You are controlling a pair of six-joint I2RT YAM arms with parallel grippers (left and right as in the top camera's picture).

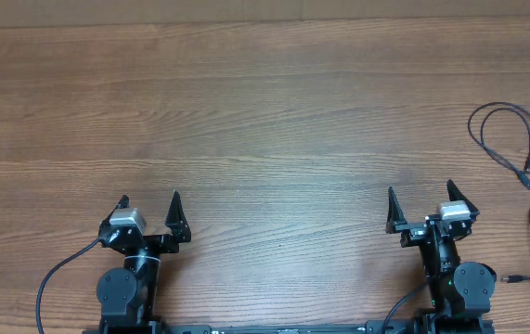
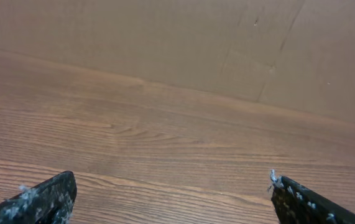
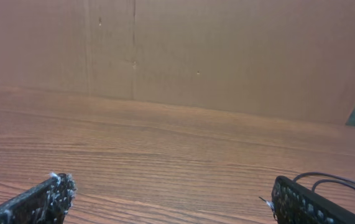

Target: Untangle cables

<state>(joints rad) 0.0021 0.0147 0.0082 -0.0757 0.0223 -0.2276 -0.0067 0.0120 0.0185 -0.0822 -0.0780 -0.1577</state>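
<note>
Surface: wood-grain table [image 1: 265, 111] | backdrop: cardboard wall [image 2: 165, 43] | cables [image 1: 527, 174] at right edge | left gripper [image 1: 149, 197] wide, empty | right gripper [image 1: 420, 187] wide, empty

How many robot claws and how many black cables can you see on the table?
Claws: 2, the left claw and the right claw, both open.
Black cables: 4 that I can tell apart, the looped cable, the edge cable and one at each claw; they run out of view, so there may be more.
Total: 6
</note>
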